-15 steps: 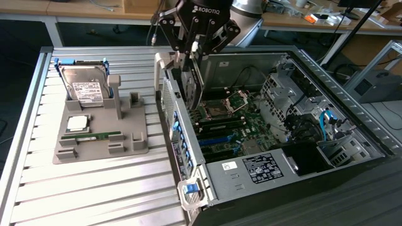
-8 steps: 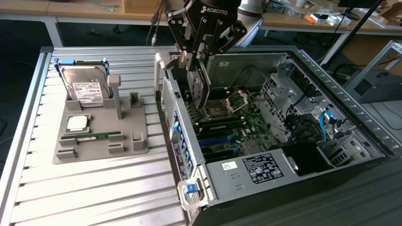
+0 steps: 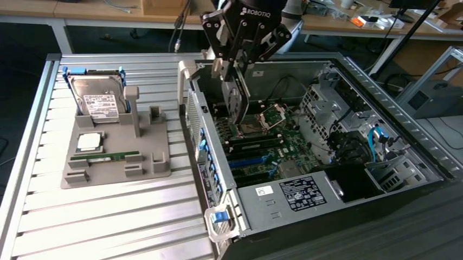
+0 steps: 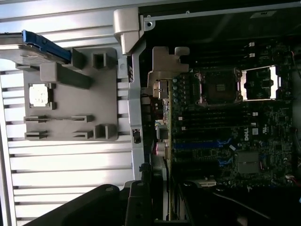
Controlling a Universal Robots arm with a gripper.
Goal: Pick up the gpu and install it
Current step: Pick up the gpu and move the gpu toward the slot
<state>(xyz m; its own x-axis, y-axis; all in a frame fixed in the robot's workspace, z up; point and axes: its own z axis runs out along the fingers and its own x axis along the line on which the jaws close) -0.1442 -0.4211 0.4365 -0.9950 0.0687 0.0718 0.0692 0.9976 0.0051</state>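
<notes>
My gripper (image 3: 235, 69) hangs over the open computer case (image 3: 423, 162), near its rear wall. It is shut on the gpu (image 3: 239, 105), a thin dark card that hangs upright, edge-on, from the fingers. The card's lower edge is just above the motherboard (image 3: 285, 146), close to the processor socket (image 3: 255, 128) and beyond the blue slots (image 3: 250, 161). In the wrist view the motherboard (image 4: 225, 136) lies spread out below with its blue slot (image 4: 197, 144) and open socket (image 4: 221, 87).
A grey parts holder (image 3: 108, 170) sits on the slatted metal table (image 3: 108, 222) at the exterior view's left. It carries a silver hard drive (image 3: 97, 100), a processor chip (image 3: 89, 142) and a green memory stick (image 3: 105, 156). Cables and drive bays (image 3: 354, 135) crowd the case's right side.
</notes>
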